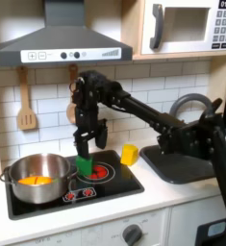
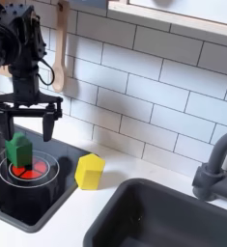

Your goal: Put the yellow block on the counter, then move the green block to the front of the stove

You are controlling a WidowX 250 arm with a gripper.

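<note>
Smooth off-white counter (image 2: 105, 198) bears the yellow block (image 2: 89, 171) — gripper (image 2: 26, 123) fingers spread above the green block (image 2: 18, 150).

- The stove (image 2: 18, 198) is running off the second exterior view's left and bottom edges
- The sink basin (image 2: 173, 217) is being cut off at the second exterior view's bottom and right edges
- The end effector (image 1: 88, 147) is covering the green block's (image 1: 86, 164) top in the first exterior view

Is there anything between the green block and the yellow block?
No. In the second exterior view, just bare stove and counter separate green block from yellow block.
</note>
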